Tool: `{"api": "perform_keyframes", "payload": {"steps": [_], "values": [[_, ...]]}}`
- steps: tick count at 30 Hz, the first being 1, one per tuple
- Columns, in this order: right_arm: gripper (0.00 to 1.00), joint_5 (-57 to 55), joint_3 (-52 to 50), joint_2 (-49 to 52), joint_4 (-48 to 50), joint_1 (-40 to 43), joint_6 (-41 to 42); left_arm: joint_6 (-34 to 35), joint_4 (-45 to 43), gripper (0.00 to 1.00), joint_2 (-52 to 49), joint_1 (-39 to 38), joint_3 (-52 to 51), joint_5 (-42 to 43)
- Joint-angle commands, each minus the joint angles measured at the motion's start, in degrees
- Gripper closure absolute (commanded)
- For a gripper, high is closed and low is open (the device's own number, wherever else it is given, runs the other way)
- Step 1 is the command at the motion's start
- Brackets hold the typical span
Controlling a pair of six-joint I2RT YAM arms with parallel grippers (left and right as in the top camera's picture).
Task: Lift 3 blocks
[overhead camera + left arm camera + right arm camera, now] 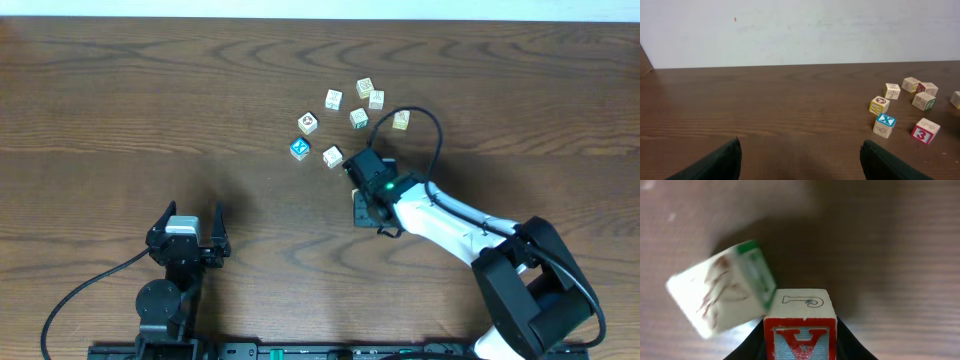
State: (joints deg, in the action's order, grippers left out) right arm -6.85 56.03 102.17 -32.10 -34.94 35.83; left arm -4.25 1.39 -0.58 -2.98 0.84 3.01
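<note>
Right hand (352,163) pinches a wooden block (800,325) with a red-bordered letter face. A tilted pale cube (725,292) with a green edge lies just beside it. Other cubes (334,98) sit clustered nearby on the worktop (150,100). Left hand (192,220) stands spread wide, well apart.

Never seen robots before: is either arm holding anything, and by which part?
The right gripper pinches a red-edged letter block by two opposite sides; the left gripper holds nothing.
</note>
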Motion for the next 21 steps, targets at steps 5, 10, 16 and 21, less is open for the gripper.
{"api": "perform_keyframes", "payload": {"steps": [5,10,16,21], "values": [[0.78,-1.31,-1.46,2.1,1.2,3.52,0.11,0.7,2.6,0.24,0.35,0.28,-0.61,-0.55],[0.82,-0.72,-1.46,2.1,0.7,3.5,0.11,0.7,2.6,0.24,0.35,0.28,-0.61,-0.55],[0.96,2.91,-1.46,2.1,-3.5,2.56,0.59,0.7,2.6,0.24,0.35,0.28,-0.61,-0.55],[0.98,3.28,-1.46,2.1,-6.62,0.26,1.49,0.7,2.62,0.24,0.35,0.28,-0.61,-0.55]]}}
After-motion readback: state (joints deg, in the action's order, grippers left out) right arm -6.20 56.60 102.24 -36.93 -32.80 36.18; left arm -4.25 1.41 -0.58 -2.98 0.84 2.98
